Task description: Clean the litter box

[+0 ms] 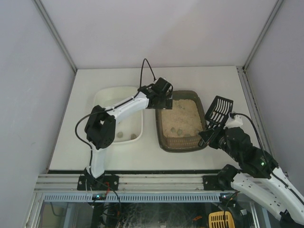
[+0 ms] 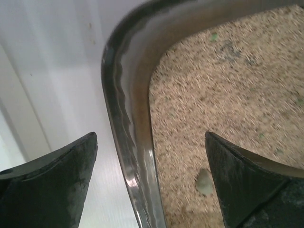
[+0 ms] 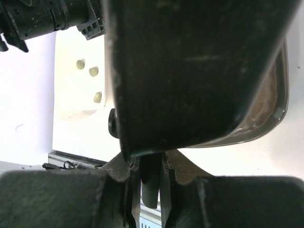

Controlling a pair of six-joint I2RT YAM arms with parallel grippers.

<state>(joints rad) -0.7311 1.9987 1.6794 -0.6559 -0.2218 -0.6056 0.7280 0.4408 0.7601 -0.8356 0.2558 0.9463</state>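
Astride the rim of the litter box [image 2: 126, 109], left gripper [image 2: 151, 137] gapes (right gripper [image 3: 149, 178] clenches the scoop [image 1: 218, 110]).

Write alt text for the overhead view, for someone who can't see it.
The right hand holds a black slotted scoop at the right edge of a dark litter box of beige litter, while the open left hand straddles the box's far left rim. A white tray holding a few clumps sits to its left.
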